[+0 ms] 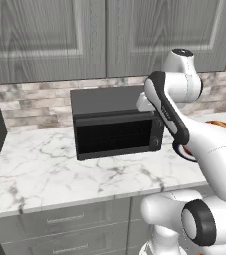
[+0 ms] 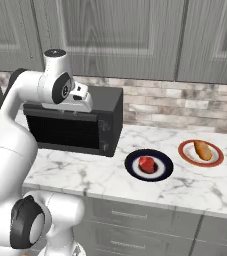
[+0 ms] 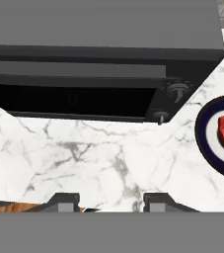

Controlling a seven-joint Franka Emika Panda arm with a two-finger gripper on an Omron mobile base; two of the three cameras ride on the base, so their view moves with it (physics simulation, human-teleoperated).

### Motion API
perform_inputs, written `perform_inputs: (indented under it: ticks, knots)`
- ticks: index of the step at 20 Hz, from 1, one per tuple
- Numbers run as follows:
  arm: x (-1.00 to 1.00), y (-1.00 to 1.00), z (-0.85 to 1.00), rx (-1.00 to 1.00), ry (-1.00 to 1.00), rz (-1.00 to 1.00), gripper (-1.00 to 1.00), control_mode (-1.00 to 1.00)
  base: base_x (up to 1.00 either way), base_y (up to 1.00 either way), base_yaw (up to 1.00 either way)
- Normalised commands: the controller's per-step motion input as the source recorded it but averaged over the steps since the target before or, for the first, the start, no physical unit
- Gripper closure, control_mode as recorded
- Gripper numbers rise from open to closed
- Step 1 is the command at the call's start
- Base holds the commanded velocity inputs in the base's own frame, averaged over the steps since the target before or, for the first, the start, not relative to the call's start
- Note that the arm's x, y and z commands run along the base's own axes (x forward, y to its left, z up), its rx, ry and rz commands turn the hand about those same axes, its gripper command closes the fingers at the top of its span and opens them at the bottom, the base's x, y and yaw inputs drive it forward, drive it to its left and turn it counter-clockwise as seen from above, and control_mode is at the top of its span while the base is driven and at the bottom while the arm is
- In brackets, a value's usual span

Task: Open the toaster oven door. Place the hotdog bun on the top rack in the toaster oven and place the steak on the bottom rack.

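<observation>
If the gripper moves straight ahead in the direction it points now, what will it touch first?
Most likely the bare marble counter in front of the toaster oven: the gripper looks down at it, jaws apart and empty. Depth is unclear.

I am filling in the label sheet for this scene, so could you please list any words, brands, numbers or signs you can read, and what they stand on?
None: no readable text in any view.
The toaster oven shows knobs but no legible markings.
The plates under the steak and the hotdog bun carry no lettering.
</observation>
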Motion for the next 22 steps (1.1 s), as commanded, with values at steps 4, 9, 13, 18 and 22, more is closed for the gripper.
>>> perform_inputs:
  ticks: [4,9,13,18,22]
  knots:
    - [0.0,0.0,0.0,0.0,0.0,0.0,-1.0,1.0,0.0,0.0,0.0]
    - [0.0,0.0,0.0,0.0,0.0,0.0,-1.0,1.0,0.0,0.0,0.0]
    - [0.0,0.0,0.0,0.0,0.0,0.0,-1.0,1.0,-0.1,-0.01,0.0]
    - [0.0,0.0,0.0,0.0,0.0,0.0,-1.0,1.0,-0.55,-0.08,0.0]
    - [0.0,0.0,0.0,0.0,0.0,0.0,-1.0,1.0,-0.27,-0.18,-0.03]
